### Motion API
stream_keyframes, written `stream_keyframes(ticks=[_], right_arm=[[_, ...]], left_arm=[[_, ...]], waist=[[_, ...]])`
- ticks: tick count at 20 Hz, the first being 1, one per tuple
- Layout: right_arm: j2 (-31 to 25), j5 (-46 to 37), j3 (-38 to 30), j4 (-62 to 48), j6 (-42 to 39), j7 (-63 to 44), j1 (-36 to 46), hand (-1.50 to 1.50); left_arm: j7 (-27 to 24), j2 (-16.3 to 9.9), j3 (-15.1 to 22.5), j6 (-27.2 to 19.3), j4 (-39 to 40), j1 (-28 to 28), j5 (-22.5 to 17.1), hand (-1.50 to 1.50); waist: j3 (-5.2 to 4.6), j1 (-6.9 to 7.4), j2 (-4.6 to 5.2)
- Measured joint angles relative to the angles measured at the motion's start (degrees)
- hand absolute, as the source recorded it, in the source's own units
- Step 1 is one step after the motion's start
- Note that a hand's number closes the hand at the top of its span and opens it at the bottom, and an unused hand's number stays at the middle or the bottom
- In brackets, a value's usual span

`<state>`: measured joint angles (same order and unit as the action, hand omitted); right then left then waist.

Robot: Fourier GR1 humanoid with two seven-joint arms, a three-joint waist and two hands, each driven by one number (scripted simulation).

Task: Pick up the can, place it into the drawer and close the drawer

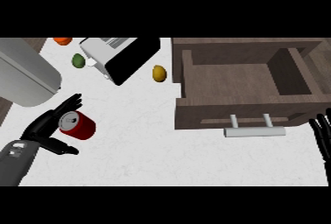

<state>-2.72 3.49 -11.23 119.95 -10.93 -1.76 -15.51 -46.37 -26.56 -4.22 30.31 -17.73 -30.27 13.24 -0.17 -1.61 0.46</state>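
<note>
The can (77, 124) lies tilted on the white table (161, 148), red body with its silver top turned up and to the left, well apart from the drawer (245, 78). The left hand (50, 129) is against it: straight fingers run up behind the can's top on its far-left side, and the thumb reaches out below it, so the can sits in the fork between them. Nothing is curled round it yet — the hand is spread wide and has hold of nothing. That placing looks like the set-up for a grasp, a judgement from the pose alone.

The drawer stands pulled open at the right, its wooden bottom bare and its pale bar handle (254, 130) facing the robot, so it is ready to take the can from above. The right hand (321, 138) shows at the right edge, fingers straight and up, resting just beside the handle — handy for the push that shuts the drawer later.

Beyond the can lie a toaster (116, 54), a green fruit (78, 60), an orange one (62, 40) and a yellow one (159, 73), with a grey appliance (26, 74) at the left. None stands between can and drawer, so the carry across should meet only bare table.
</note>
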Motion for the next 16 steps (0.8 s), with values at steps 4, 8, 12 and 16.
stream_keyframes(ticks=[4, 8, 12, 16], right_arm=[[0.6, -0.7, 0.8, 1.6, 0.8, -1.7, 0.6, -1.5], [-0.3, 0.9, -0.2, 2.1, 0.1, -2.9, 0.9, -1.5], [-0.5, 1.2, -0.7, 2.0, 0.5, -4.0, 2.1, -1.5], [-0.2, 1.8, -1.0, 2.5, -0.1, -3.4, 0.7, -1.5]], left_arm=[[-0.4, 0.8, 0.4, -0.5, 1.3, -1.4, 0.3, -1.5], [-0.4, 1.8, 0.6, -1.0, 2.5, -2.8, 0.3, -1.5], [-1.5, 3.0, 1.2, -2.0, 2.9, -3.1, 0.9, -1.5], [-1.1, 3.3, 1.9, -1.3, 3.2, -3.7, 1.2, -1.5]], waist=[[0.02, 0.07, 0.0], [0.07, 0.05, -0.04], [0.17, 0.16, -0.11], [0.1, 0.18, -0.11]])
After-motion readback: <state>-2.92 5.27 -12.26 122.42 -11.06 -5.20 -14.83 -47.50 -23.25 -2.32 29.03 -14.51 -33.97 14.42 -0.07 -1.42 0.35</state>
